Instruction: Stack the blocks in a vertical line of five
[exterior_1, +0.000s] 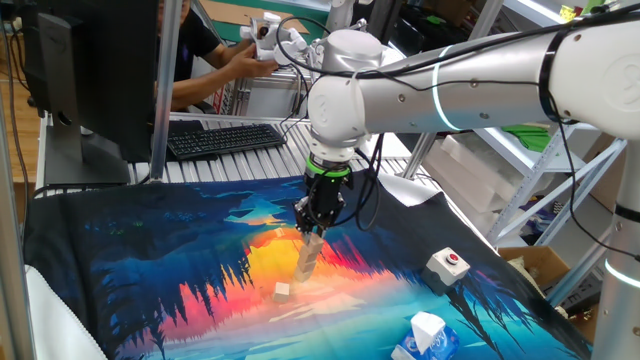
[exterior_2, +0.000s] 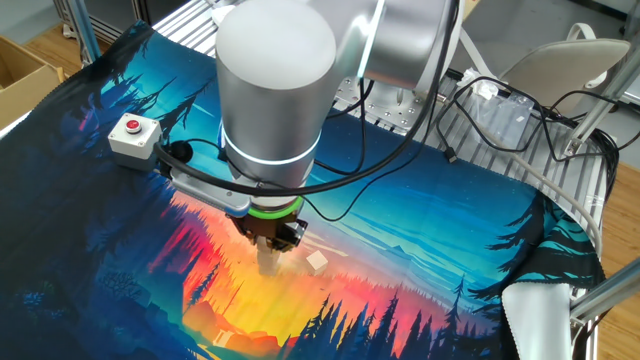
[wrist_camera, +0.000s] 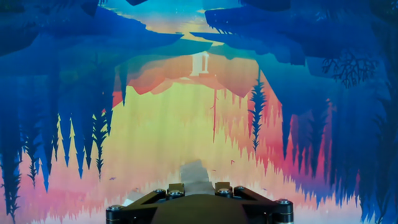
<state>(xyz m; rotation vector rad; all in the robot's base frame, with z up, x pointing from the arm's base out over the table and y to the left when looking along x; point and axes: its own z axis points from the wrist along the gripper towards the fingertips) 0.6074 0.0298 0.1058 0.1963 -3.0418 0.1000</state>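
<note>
My tool (exterior_1: 315, 232) is clenched on the top block (exterior_1: 313, 243) of a leaning stack (exterior_1: 307, 260); one loose block (exterior_1: 283, 291) lies near on the tabletop (exterior_1: 150, 280)

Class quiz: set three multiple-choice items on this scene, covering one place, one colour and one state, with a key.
1. The gripper is:
A. above the stack
B. above the button box
C. above the tissue pack

2. The button on the white box is:
A. green
B. red
C. yellow

3. The stacking is:
A. finished
B. not begun
C. unfinished, one block still loose

Key:
1 A: the gripper sits at the top of the stack.
2 B: the button shows red.
3 C: a loose block lies on the mat beside the stack.
</note>
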